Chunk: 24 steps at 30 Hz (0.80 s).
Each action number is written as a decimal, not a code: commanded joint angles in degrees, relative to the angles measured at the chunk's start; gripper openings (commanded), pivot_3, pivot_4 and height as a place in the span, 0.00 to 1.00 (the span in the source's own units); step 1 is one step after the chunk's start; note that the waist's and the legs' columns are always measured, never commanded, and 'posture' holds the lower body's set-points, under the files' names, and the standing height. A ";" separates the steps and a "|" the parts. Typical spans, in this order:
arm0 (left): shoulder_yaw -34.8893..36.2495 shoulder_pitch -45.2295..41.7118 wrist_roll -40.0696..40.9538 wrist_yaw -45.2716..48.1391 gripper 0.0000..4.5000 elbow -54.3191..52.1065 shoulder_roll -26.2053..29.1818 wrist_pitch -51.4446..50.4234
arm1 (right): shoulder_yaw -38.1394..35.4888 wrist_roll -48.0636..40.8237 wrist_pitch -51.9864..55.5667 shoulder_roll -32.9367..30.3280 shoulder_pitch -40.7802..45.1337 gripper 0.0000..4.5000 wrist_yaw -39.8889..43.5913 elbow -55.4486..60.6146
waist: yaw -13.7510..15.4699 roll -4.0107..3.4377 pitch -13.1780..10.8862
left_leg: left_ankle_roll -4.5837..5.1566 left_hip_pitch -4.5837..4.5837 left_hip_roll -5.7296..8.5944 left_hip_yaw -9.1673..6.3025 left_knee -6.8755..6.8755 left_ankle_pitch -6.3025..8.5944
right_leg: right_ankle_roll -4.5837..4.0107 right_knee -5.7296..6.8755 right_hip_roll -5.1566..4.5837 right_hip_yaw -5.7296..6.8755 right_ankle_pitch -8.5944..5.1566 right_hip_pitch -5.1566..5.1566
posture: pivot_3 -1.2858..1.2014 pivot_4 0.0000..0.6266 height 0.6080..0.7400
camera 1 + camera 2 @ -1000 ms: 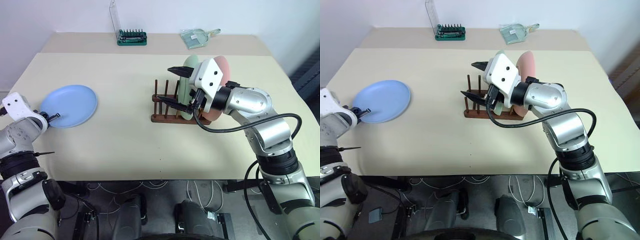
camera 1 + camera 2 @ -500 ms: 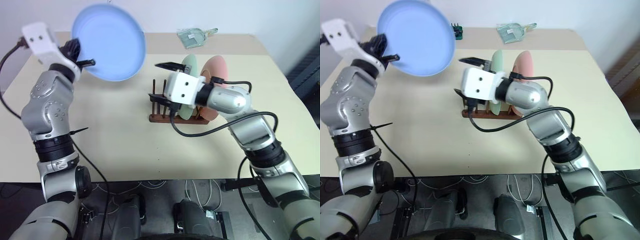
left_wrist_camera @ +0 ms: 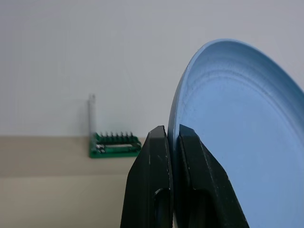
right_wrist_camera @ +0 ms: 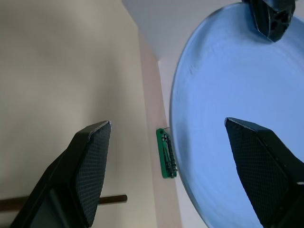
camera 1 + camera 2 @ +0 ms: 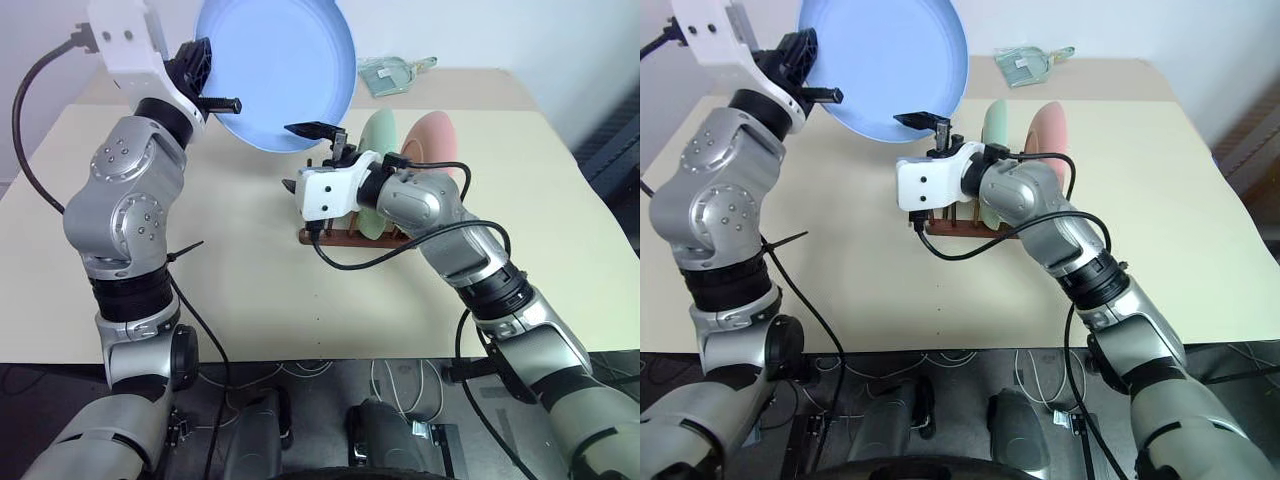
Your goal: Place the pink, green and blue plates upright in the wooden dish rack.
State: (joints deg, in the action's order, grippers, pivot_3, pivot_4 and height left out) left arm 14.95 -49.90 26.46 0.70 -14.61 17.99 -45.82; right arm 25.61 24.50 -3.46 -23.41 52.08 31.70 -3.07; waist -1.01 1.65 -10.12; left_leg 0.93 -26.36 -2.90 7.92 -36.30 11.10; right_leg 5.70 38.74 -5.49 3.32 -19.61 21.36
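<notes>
Left gripper (image 5: pixel 205 88) pinches blue plate (image 5: pixel 285 70) by its rim, airborne above wooden dish rack (image 5: pixel 345 232); right gripper (image 5: pixel 305 155) gapes beside it. Risk: thin rim grip slips during handover, plate drops onto racked plates.

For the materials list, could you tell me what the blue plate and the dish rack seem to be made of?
Blue plate: probably plastic or melamine, with an even matte colour and a thin rim.
Dish rack: wood by its dark brown rails and thin pegs, finish unclear.
</notes>
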 commanded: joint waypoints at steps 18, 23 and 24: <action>8.26 -2.40 8.56 -1.52 0.46 -3.89 -2.73 -0.76 | -1.80 4.19 -3.30 2.54 1.64 0.00 -3.19 -3.53 | -0.01 0.00 0.00 | -0.01 0.00 0.00 -0.01 -0.02 0.00 | 0.00 0.04 0.00 0.00 0.00 0.00 | 0.52 0.24 0.94; 14.17 -3.98 10.48 -4.64 0.99 0.21 -2.60 3.13 | -2.04 4.44 -3.74 2.51 1.64 0.00 -3.39 -3.61 | -0.19 0.00 0.00 | -0.02 0.02 -0.01 -0.01 -0.02 -0.01 | 0.00 0.08 0.00 0.00 0.00 0.00 | 0.52 0.24 0.94; 16.01 -4.59 10.53 -4.99 0.99 1.73 -1.64 4.68 | -2.26 4.06 -3.77 2.66 1.58 0.00 -3.31 -3.53 | -0.19 0.00 0.00 | -0.02 0.02 -0.01 -0.01 -0.02 -0.01 | 0.00 0.08 0.00 0.00 0.00 0.00 | 0.52 0.24 0.94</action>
State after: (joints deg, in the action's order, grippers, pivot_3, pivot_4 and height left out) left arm 27.81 -52.71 36.05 -3.50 -13.64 14.83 -44.12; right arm 25.34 28.97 -6.48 -21.21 52.51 29.47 -8.02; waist -1.20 1.65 -10.12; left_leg 0.91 -26.34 -2.91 7.91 -36.32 11.09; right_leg 5.70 38.83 -5.49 3.31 -19.61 21.36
